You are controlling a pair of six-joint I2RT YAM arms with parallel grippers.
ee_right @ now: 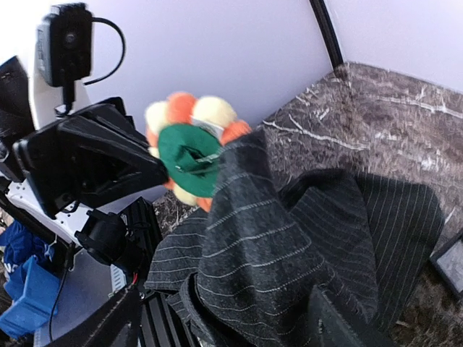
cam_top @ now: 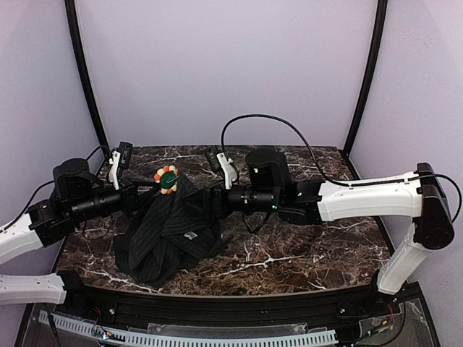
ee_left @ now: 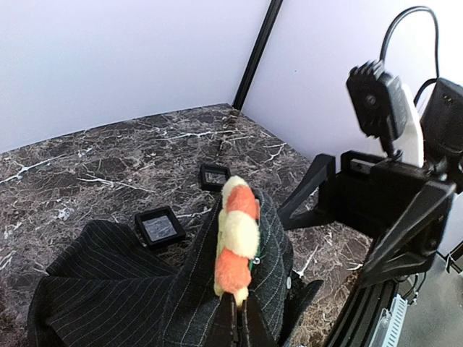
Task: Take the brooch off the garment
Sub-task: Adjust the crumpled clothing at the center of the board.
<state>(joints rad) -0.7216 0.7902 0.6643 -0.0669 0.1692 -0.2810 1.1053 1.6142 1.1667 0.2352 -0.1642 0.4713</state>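
Nearest, the garment point(cam_top: 163, 242) lies heaped on the marble tabletop point(cam_top: 289, 253), its pinstriped folds drawn up into a peak between the two arms. At that peak the left tool point(ee_left: 236, 322) is pinched tight at the foot of the brooch point(ee_left: 236, 238); whether it nips the petals' edge or the fold just under them cannot be told. The brooch stands clear of the tabletop, its green back turned to the right arm, and the cloth looks pinned to it. The right tool point(ee_right: 224, 325) faces it with jaws spread wide, cloth lying between them but ungripped.

The step in hand, I judge, is parting pin from cloth. The right tool should close on the fold just beside the brooch, not lower on the heap, and draw away along the pin's line while the left holds firm. A sideways tug would likely snag the weave.

Beyond, two small black boxes point(ee_left: 159, 228) sit on the tabletop, apart from the work.
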